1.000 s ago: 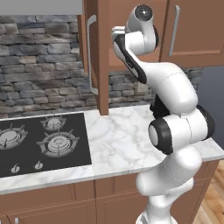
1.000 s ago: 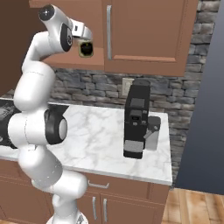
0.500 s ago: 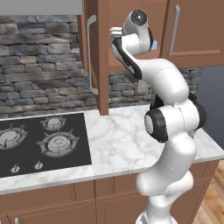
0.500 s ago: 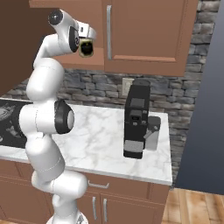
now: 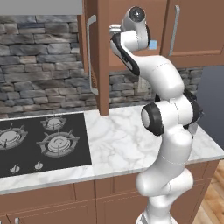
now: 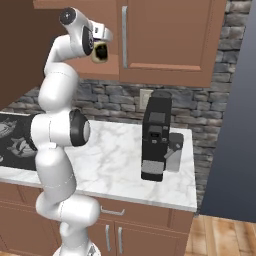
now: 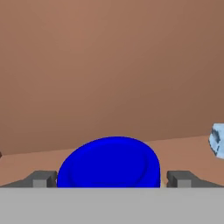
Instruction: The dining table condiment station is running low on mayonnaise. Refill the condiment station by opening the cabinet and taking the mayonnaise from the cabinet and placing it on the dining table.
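Observation:
In the hand view the blue lid of the mayonnaise (image 7: 109, 162) lies low in the middle, on the cabinet's wooden shelf. My gripper (image 7: 111, 179) is open, with one fingertip (image 7: 41, 178) on each side of the lid and hardly any gap between pad and jar on either side. The jar's body is hidden below the lid. In the left base view the cabinet door (image 5: 103, 57) stands swung open, edge-on, with its silver bar handle (image 5: 90, 52). My hand (image 6: 100, 50) reaches into the cabinet opening. The dining table is out of view.
A pale blue object (image 7: 217, 140) sits on the shelf to the right of the jar, also visible past my wrist (image 5: 153, 44). The neighbouring door (image 6: 165, 35) is shut. Below are a marble counter (image 5: 118, 144), a black stove (image 5: 41, 142) and a black coffee machine (image 6: 156, 137).
My hand has edged slightly deeper into the cabinet while the elbow and lower arm swung round. The jaws have stayed wide open.

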{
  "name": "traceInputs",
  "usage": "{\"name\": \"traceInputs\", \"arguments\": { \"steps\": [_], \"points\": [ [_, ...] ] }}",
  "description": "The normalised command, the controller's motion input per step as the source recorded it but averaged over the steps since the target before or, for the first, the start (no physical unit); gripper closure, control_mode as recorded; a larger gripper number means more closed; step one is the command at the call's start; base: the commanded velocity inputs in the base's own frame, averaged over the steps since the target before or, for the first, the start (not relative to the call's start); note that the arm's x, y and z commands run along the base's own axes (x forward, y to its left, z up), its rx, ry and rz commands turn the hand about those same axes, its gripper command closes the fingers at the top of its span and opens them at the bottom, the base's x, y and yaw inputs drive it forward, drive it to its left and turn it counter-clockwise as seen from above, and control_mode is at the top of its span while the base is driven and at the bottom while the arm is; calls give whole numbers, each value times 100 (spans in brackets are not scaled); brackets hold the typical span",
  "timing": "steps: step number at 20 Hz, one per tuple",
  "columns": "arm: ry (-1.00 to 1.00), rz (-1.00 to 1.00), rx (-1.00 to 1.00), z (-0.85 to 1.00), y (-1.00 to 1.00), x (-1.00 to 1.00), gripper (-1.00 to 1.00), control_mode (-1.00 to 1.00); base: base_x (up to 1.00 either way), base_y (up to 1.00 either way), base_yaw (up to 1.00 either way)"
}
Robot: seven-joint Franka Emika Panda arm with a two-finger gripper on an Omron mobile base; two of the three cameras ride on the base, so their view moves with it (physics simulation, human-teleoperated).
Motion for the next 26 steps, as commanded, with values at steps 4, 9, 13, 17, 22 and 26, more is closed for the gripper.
{"name": "traceInputs", "arguments": {
  "steps": [4, 9, 13, 17, 22, 26],
  "points": [
    [0, 5, -1, -19, 0, 0, 100, -100, 0, 0, 0],
    [0, 4, -3, -5, 0, -20, 100, -100, 0, 0, 0],
    [-9, 0, -8, 0, 0, -78, 100, -100, 0, 0, 0],
    [-15, 0, -6, 0, 0, -100, 100, -100, 0, 0, 0],
    [-6, 0, 0, 0, 0, -100, 100, -100, 0, 0, 0],
    [0, 0, 0, 6, 0, -100, 100, -100, 0, 0, 0]
  ]
}}
